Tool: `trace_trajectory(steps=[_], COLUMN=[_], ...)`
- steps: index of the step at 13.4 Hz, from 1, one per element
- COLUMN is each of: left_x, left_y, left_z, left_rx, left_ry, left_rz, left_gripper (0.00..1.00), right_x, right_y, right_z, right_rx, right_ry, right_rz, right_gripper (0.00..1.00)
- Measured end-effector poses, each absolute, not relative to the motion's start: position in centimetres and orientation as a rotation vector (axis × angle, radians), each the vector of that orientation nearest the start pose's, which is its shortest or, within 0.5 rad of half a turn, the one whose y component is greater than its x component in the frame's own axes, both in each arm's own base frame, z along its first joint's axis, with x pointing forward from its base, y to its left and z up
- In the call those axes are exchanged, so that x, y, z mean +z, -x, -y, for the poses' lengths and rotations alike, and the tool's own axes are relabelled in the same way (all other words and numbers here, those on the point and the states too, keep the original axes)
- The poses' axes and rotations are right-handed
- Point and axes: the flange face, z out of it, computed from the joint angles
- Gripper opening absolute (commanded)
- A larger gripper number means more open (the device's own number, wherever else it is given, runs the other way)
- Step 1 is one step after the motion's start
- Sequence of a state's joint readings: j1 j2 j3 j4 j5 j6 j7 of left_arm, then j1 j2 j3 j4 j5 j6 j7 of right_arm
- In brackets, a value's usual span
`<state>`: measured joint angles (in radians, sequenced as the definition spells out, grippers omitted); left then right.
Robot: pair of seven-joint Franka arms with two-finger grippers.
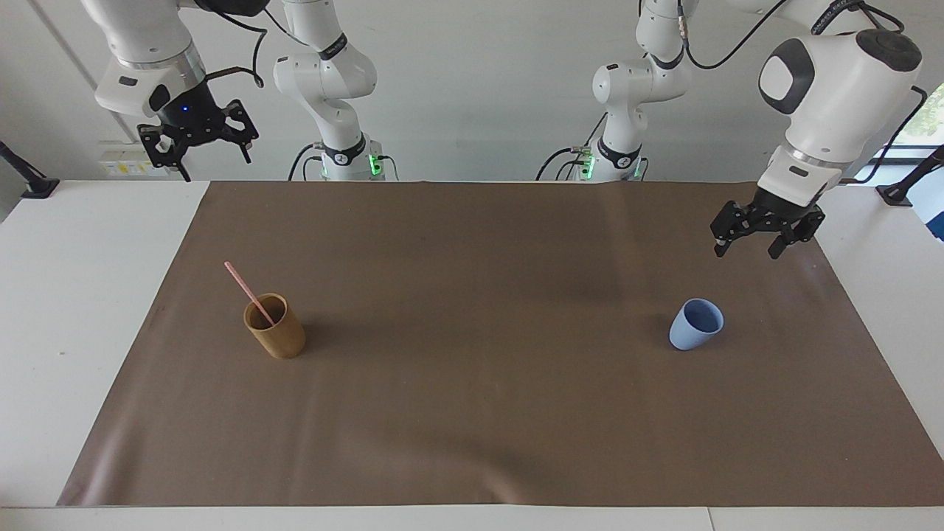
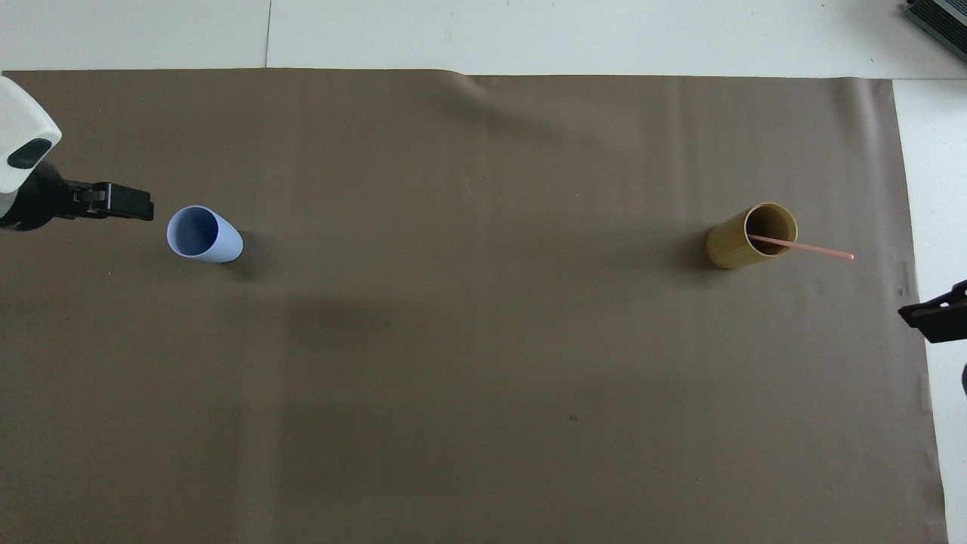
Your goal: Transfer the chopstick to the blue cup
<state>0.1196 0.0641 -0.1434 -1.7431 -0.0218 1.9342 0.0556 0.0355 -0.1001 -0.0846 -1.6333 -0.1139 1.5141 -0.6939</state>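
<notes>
Standing chopstick (image 1: 249, 293) in tan cup (image 1: 275, 326), right arm's end.
You have right gripper (image 1: 198, 150) nearer, high above, empty, jaws apart; stick leans toward it. Left gripper (image 1: 763, 237), open, empty, hovers near blue cup (image 1: 695, 324).

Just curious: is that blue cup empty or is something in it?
Empty. The blue cup shows a bare inside; the chopstick stands in the brown cup.

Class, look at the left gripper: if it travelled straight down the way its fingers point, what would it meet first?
Probably the blue cup: the open left gripper hangs high over it, though depth is uncertain.
</notes>
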Motion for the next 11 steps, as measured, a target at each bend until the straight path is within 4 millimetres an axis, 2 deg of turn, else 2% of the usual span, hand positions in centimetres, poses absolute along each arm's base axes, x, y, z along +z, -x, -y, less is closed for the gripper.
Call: trace_trajectory(steps=[2, 4, 8, 11], left_x=[50.2, 47.4, 41.1, 38.7], left_y=[-60.5, -61.4, -63.2, -63.2], left_z=[0.2, 0.0, -1.4, -1.7], left_rx=[-0.196, -0.176, -0.137, -0.142], left_ry=[3.166, 3.173, 3.189, 3.191], left_rz=[-0.085, -0.079, -0.041, -0.029], left_gripper=[1.0, 1.0, 1.0, 1.0], right_x=[62.7, 61.0, 57.8, 52.4], right_y=[-52.3, -53.1, -54.5, -56.6], right_z=[4.0, 3.3, 1.6, 1.4], right_rx=[0.093, 0.101, 0.148, 0.192], right_ry=[3.03, 3.003, 2.982, 2.958], right_rz=[1.231, 1.384, 1.489, 1.523], right_gripper=[1.0, 1.0, 1.0, 1.0])
